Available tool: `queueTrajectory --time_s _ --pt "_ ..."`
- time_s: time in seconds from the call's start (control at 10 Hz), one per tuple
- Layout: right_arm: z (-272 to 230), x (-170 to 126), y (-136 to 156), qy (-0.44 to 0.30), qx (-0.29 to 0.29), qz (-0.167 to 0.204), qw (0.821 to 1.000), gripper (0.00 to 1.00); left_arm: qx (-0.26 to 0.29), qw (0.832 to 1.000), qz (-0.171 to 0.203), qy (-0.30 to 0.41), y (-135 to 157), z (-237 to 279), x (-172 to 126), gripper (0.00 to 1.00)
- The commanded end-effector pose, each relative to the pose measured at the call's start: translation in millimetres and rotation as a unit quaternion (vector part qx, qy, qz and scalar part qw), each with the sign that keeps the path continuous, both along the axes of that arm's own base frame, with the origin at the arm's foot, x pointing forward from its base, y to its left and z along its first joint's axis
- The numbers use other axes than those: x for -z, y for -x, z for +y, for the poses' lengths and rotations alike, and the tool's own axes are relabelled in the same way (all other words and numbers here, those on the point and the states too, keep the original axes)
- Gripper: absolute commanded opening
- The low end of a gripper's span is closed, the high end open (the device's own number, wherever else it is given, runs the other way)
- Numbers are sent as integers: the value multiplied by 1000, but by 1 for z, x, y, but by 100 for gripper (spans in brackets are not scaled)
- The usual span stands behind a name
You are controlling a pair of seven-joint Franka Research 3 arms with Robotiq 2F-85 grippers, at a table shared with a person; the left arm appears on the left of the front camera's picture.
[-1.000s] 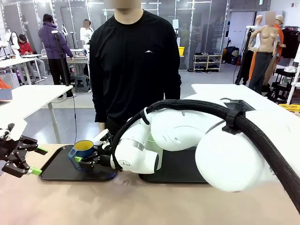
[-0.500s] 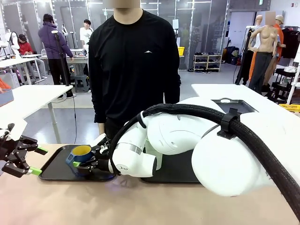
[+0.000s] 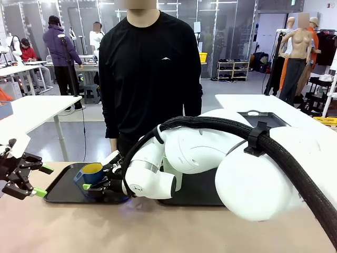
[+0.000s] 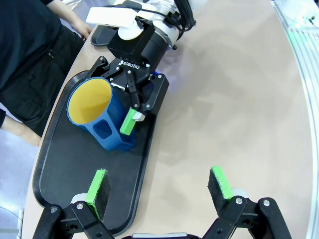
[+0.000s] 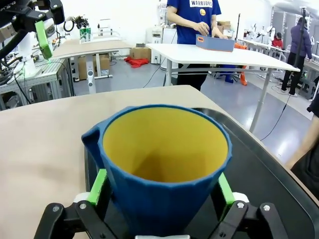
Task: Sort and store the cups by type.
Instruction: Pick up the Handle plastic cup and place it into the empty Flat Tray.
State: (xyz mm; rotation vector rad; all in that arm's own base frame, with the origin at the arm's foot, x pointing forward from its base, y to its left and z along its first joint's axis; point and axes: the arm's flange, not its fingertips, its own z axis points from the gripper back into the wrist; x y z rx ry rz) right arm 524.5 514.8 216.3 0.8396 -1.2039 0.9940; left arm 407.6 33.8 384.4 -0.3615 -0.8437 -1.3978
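Observation:
The dark blue mug with its yellow inside leans over on the left black tray, its mouth facing up and left. My right gripper is shut on the mug; a green pad presses its side by the handle. In the left wrist view the mug touches the tray at its base. My left gripper hangs open off the tray's left end, nothing between its fingers. The mint-green tumbler is hidden behind my right arm.
A second black tray lies to the right, largely covered by my right arm. A person in black stands close at the far edge, a hand hanging by the table. Bare tabletop stretches along the near side.
My right gripper has carried the mug down and a little left onto the left tray, tilting it further. In the last half second it has barely moved. The left gripper has stayed put.

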Motion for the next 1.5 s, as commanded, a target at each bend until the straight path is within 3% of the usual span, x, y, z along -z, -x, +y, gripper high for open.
queueTrajectory --time_s 0.0,0.5,1.2,1.4 --pt "2 0 7 17 20 -18 1000 100 8 1000 -1 1 -3 2 -1 100" --pt "-11 -8 22 12 30 -23 999 100 8 1000 -1 1 -3 2 -1 100" --pt "-35 -13 48 28 -7 22 999 100 8 1000 -1 1 -3 2 -1 100" --pt "-43 -15 57 43 -3 19 999 100 8 1000 -1 1 -3 2 -1 100"
